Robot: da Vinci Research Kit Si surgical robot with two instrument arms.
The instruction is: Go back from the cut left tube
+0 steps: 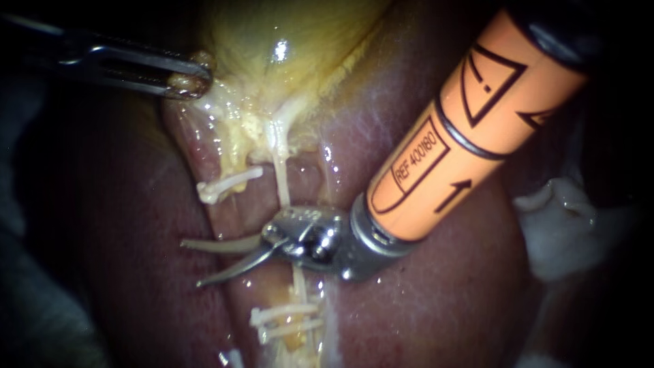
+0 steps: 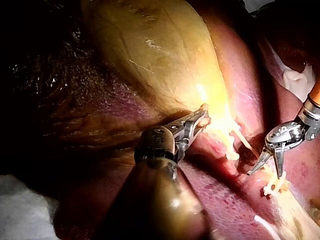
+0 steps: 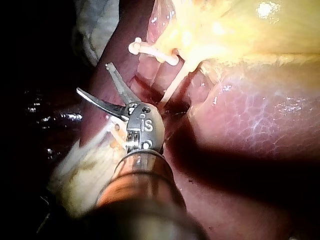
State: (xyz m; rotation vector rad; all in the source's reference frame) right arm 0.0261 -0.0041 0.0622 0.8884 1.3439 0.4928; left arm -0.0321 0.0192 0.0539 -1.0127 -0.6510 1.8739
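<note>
Starting with the endoscope view. Looking at the right instrument (image 1: 191, 263) coming in from 2 o'clock, hand spread wide open and gripping nothing. Blades pointing toward 9 o'clock, sitting right in the gap of the left tube (image 1: 230, 162). One clip (image 1: 228, 182) showing on the stump toward 12 o'clock of the blades, two more clips (image 1: 283, 317) toward 6 o'clock. So, guessing here: cut done, backing off not really done yet, tip not clear of the site. Left instrument (image 1: 187, 75) reaching in from 9 o'clock, hand clamped on the lower edge of the gallbladder (image 1: 286, 41) and holding it up.

Moving to the left wrist view. Same story: own hand (image 2: 200, 120) pinching yellow gallbladder (image 2: 150, 55) tissue, the other instrument (image 2: 264, 175) sitting open just beside the clipped stumps.

Finishing with the right wrist view. Open blades (image 3: 92, 78) holding nothing, with a clip (image 3: 150, 52) just ahead of them and the liver (image 3: 250, 120) off to the side.

Probably only needing a straight pull back along the shaft, keeping the blades off the thin uncut strand nearby.
</note>
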